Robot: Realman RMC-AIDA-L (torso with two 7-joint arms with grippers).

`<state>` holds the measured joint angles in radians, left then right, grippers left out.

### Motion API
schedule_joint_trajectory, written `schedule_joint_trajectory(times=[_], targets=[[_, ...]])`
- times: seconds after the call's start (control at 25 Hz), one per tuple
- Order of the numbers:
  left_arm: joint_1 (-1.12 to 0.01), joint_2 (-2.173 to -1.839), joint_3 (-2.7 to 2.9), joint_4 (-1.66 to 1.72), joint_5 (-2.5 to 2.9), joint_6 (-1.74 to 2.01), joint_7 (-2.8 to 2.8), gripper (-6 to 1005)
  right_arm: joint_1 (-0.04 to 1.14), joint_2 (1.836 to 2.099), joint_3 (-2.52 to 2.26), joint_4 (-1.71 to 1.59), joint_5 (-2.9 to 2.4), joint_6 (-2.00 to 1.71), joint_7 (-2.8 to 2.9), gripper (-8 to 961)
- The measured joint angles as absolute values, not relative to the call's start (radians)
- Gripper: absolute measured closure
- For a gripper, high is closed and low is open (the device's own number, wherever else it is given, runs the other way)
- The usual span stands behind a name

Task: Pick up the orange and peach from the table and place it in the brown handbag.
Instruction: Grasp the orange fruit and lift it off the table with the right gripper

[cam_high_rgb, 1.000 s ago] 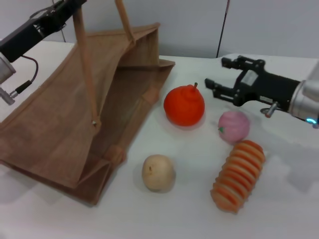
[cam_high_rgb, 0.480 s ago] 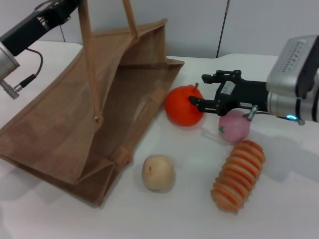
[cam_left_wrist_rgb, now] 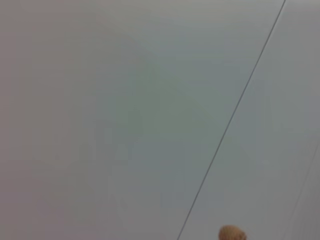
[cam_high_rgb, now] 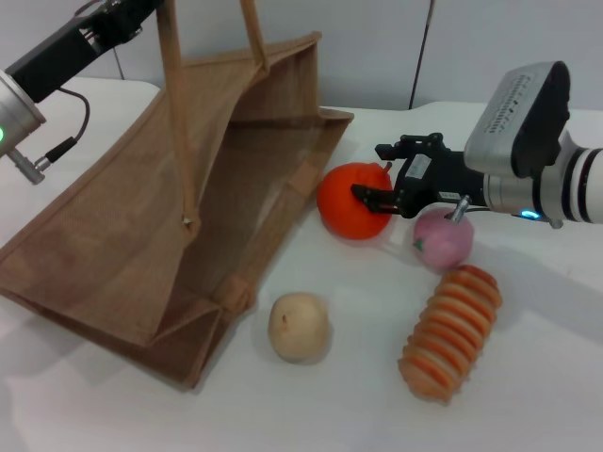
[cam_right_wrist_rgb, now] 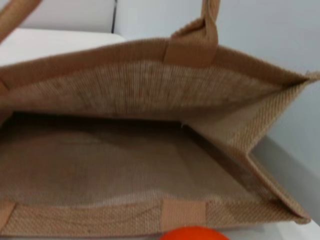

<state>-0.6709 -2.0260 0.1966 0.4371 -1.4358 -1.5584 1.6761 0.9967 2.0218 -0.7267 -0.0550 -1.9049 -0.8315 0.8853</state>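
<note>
Reaching in from the right edge of the head view, the right gripper (cam_high_rgb: pixel 388 173) sits at the centre right of the frame with its black fingers spread wide around the right side of the orange (cam_high_rgb: pixel 353 200). One finger (cam_high_rgb: pixel 374 196) lies against the fruit's near right flank, the other stands above and behind it by the stem. Nothing is clamped in the right gripper; the orange rests on the table (cam_high_rgb: pixel 528 395).

Just to the right of the orange, tucked below the gripper's wrist, sits the peach (cam_high_rgb: pixel 443 239). Lower right of it lies a ridged orange-striped loaf (cam_high_rgb: pixel 452 331), and a pale beige round fruit (cam_high_rgb: pixel 299 327) sits at the lower centre.

Left of the orange, the brown handbag (cam_high_rgb: pixel 141 217) fills the left half of the frame, tipped on its side with its mouth facing the fruit. The right wrist view looks straight into that open mouth (cam_right_wrist_rgb: pixel 125 165), with the top of the orange (cam_right_wrist_rgb: pixel 192 233) showing at the bottom edge.

At the upper left of the head view, the left gripper (cam_high_rgb: pixel 132 11) is raised where the handbag's long handles (cam_high_rgb: pixel 174 104) run up to it; I cannot tell how its fingers stand.
</note>
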Motion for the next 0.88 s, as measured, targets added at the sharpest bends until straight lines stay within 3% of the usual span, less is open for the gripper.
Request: schedule_joint_trajectory(times=[0.4, 0.72, 0.88], targets=[[-0.674, -2.025, 0.196, 0.426, -1.436, -1.559, 1.677, 881, 1.017, 2.023, -0.778, -0.029, -1.907, -0.783, 0.929, 257], [-0.668, -2.025, 0.196, 0.425, -1.434, -1.558, 1.677, 881, 1.018, 2.023, -0.804, -0.022, -1.907, -0.789, 0.938, 443], [-0.666, -2.024, 0.196, 0.425, -1.432, -1.558, 1.677, 881, 1.019, 2.024, -0.833, -0.019, -1.907, -0.805, 0.935, 590]])
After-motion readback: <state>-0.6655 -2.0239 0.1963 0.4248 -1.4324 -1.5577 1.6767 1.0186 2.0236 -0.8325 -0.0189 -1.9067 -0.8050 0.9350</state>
